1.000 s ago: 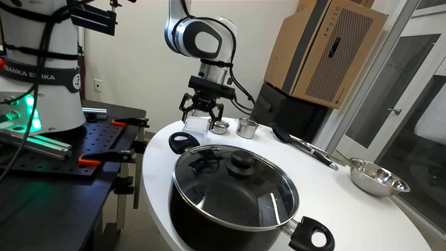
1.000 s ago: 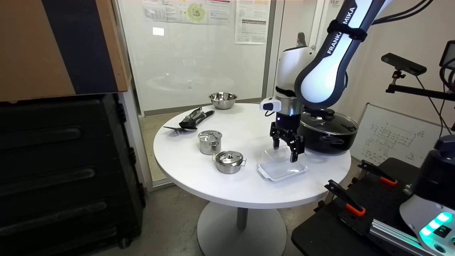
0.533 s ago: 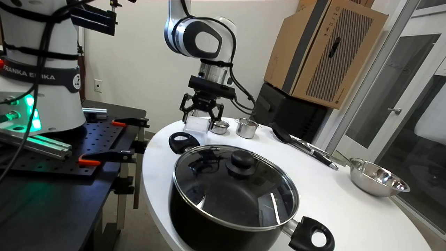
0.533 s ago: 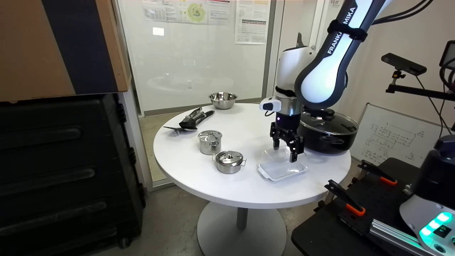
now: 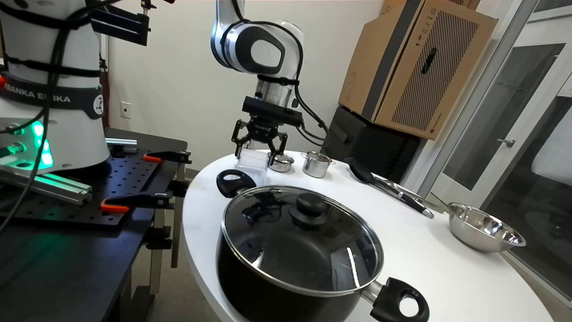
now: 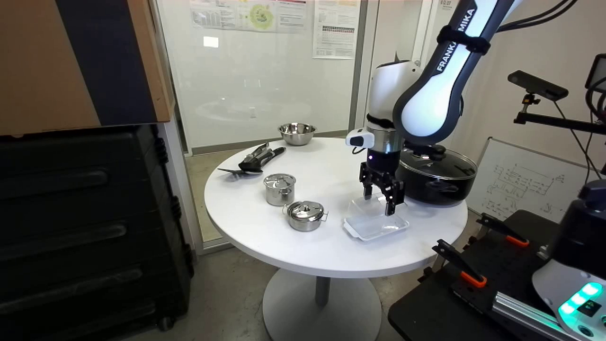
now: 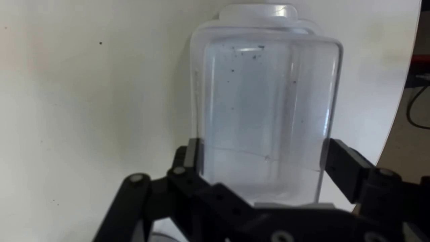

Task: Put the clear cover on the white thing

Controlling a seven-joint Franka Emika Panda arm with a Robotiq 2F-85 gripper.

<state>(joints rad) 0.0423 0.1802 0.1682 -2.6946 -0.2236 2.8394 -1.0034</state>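
A round white table carries the pieces, and the gripper points down over it, jaws wide apart yet closed on something broad. Below sits the shallow white tray; then comes the clear cover, which I'd guess weighs next to nothing: thin, stiff plastic, slick on the outside, liable to flex or crack if squeezed hard. Its two long side walls are the place to hold it, ideally at mid-length so neither end dips. By the wrist view it lies between the fingertips, which touch its walls at about 8 and 4 o'clock, so the gripper is grasping it, with most of its length running on towards 12. The tray's rim shows past it from 9 to 12 o'clock; whether it is seated or hanging just above, I can't tell from here. At 12 o'clock the tray's little end tab pokes out.
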